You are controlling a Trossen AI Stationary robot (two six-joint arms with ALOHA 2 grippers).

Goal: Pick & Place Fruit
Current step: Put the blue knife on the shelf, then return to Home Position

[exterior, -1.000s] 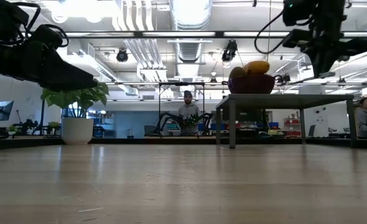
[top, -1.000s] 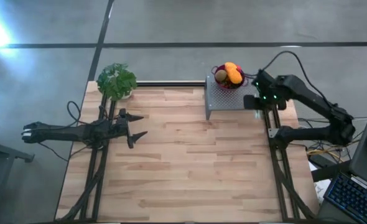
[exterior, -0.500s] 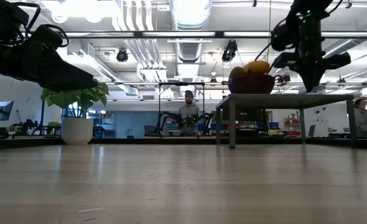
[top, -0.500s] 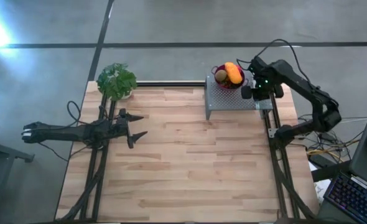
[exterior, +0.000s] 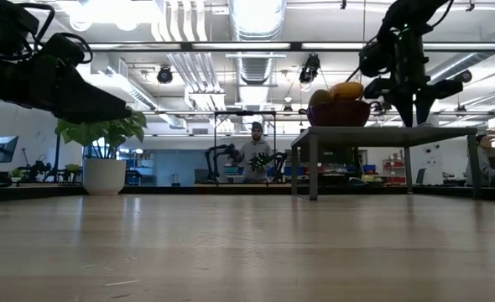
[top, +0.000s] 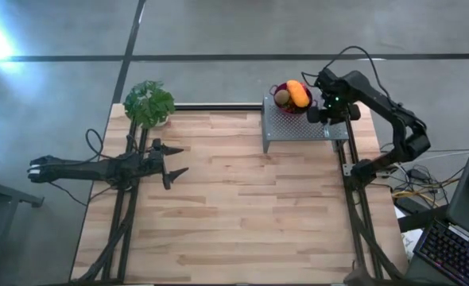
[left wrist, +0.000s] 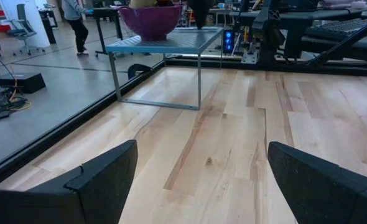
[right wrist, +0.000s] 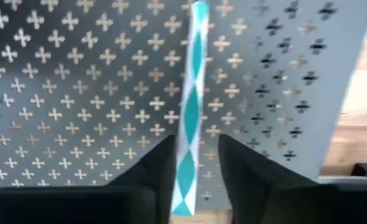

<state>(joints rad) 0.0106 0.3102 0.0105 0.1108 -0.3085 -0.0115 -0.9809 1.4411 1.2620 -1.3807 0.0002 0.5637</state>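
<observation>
A dark purple bowl (top: 292, 107) holds the fruit: an orange oblong piece (top: 299, 92) and a brown kiwi (top: 283, 98). The bowl stands on the far end of a grey perforated stand (top: 286, 127) at the table's far right. My right gripper (top: 320, 111) points down over the stand, just right of the bowl. In its wrist view the fingers stand open on either side of a slim teal-and-white strip (right wrist: 190, 106), with a gap showing on one side. My left gripper (top: 180, 159) waits open at the table's left, nothing between its fingers.
A green leafy plant in a white pot (top: 149, 103) stands at the far left corner. The wooden tabletop (top: 242, 206) lies bare between the arms. A keyboard (top: 449, 250) sits off the table's right edge. A person (exterior: 253, 151) stands in the room behind.
My right gripper has gone along the stand toward the table's far edge and the bowl, sinking a little toward the stand's top, and its wrist has turned. The bowl and fruit have stayed put.
</observation>
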